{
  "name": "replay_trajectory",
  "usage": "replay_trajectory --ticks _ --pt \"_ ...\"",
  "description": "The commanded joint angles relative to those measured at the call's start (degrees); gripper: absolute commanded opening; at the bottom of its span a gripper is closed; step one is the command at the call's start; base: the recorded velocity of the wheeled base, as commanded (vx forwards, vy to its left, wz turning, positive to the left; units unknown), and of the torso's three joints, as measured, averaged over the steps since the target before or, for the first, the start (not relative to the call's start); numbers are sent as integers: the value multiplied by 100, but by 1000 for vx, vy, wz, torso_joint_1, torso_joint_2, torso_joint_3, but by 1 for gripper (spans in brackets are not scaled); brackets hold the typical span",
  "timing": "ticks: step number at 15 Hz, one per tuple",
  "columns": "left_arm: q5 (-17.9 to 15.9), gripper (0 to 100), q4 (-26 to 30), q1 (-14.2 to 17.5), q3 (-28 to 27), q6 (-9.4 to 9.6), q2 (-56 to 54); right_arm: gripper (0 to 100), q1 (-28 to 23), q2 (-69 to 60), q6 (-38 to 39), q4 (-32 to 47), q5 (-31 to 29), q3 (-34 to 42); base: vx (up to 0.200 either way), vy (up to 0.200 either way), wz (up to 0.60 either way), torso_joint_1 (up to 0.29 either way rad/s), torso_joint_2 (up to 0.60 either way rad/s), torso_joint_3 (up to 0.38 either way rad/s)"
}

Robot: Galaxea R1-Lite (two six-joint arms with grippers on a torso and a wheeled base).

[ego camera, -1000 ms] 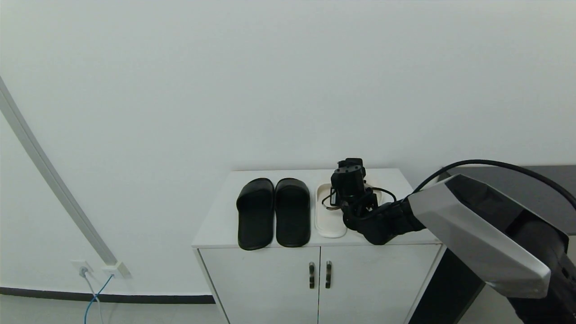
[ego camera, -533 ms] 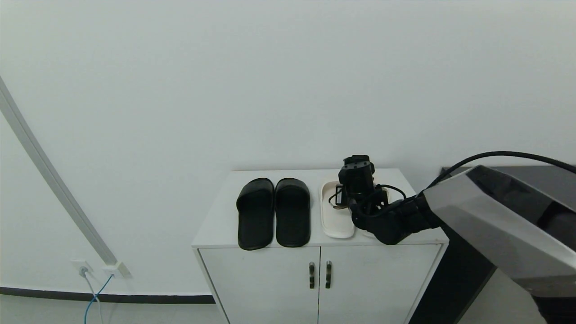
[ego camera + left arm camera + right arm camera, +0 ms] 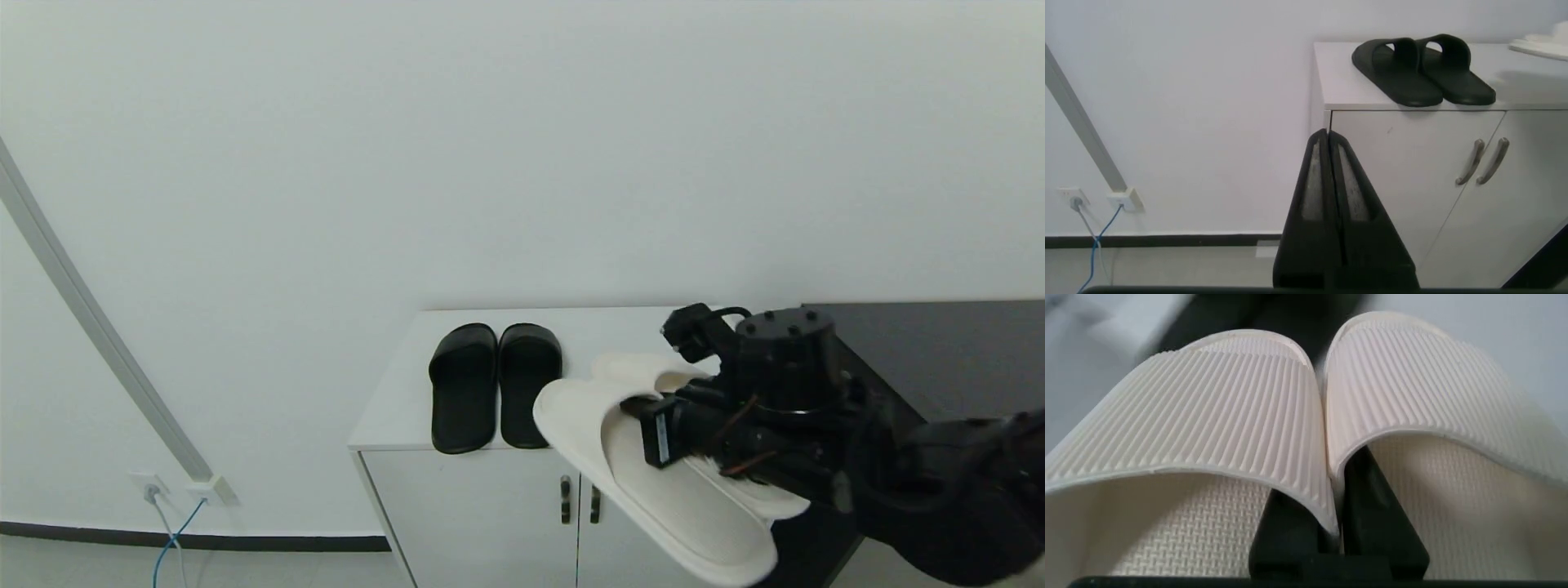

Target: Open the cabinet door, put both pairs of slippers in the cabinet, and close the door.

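A pair of white slippers point(image 3: 678, 498) point(image 3: 1225, 416) hangs tilted in the air in front of the cabinet's right half. My right gripper point(image 3: 649, 431) point(image 3: 1336, 518) is shut on their two inner straps, pinched together. A pair of black slippers point(image 3: 496, 384) point(image 3: 1425, 59) lies side by side on the white cabinet top point(image 3: 392, 408). Both cabinet doors point(image 3: 473, 514) are closed, with two dark handles point(image 3: 578, 498) point(image 3: 1482, 161) at the middle seam. My left gripper point(image 3: 1328, 155) is shut and empty, in front of the cabinet, a little above the height of its top.
A dark table point(image 3: 939, 351) stands right of the cabinet. On the wall to the left run a slanted grey conduit point(image 3: 82, 302) and sockets with cables point(image 3: 175, 498). The floor in front of the cabinet's left side is open.
My right gripper, shut on the white slippers, has lifted them off the cabinet top and drawn them toward me, in front of the right door. The black slippers stayed put.
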Motion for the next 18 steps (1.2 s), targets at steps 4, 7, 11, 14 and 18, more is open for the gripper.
replay_trajectory --ticks 4,7,11,14,18 --pt "2 0 0 4 1 7 7 0 -108 -1151 -1620 -926 1464 1420 0 0 0 0 0 0" --pt "2 0 0 4 1 -2 7 0 -117 -966 -1787 -1234 1675 1578 0 0 0 0 0 0" --pt "2 0 0 4 1 7 7 0 -91 -817 -1770 -1243 1675 1569 0 0 0 0 0 0" --pt "-7 0 0 4 1 -2 7 0 -56 -756 -1752 -1243 1684 1578 -200 0 0 2 2 2" --pt "2 0 0 4 1 -11 7 0 -56 -729 -1743 -1243 1702 1622 -200 0 0 11 5 -1"
